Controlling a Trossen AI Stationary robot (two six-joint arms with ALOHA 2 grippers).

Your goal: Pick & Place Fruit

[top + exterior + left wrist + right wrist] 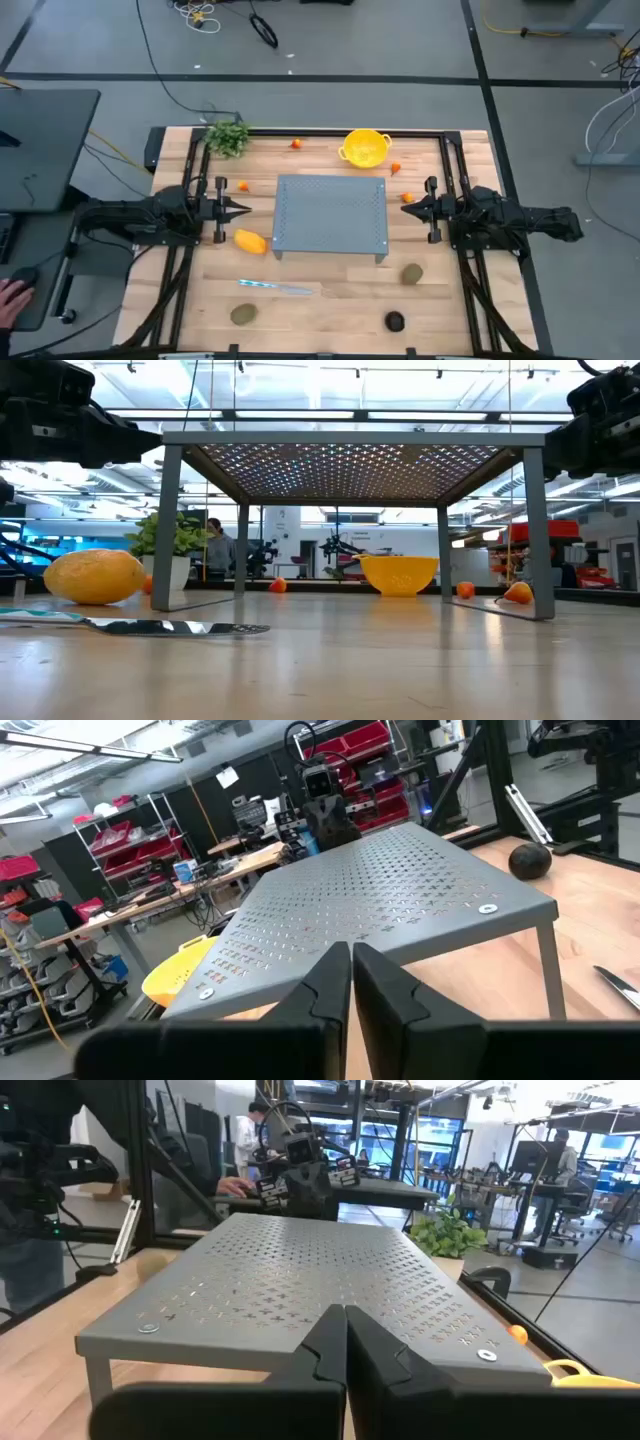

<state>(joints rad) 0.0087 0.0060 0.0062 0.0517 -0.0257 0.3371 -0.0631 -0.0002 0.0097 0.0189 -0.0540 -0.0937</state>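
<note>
The fruit lies scattered on the wooden table: a yellow-orange oblong (250, 241) (95, 576), two brownish-green ovals (243, 314) (412, 273), a blackish round one (395, 321) and tiny orange balls (243, 185) (407, 197) (296, 144). My left gripper (247, 209) (352, 970) hovers shut at the left side of the grey perforated stand (330, 215), pointing at it. Opposite, my right gripper (405, 209) (345, 1330) hovers shut at the stand's right side. Neither holds anything.
A yellow colander (364, 146) stands behind the stand, a leafy green bunch (228, 137) at the far left corner. A thin silvery knife (275, 288) lies near the front, left of centre. A person's hand (10, 295) rests off the table at the left.
</note>
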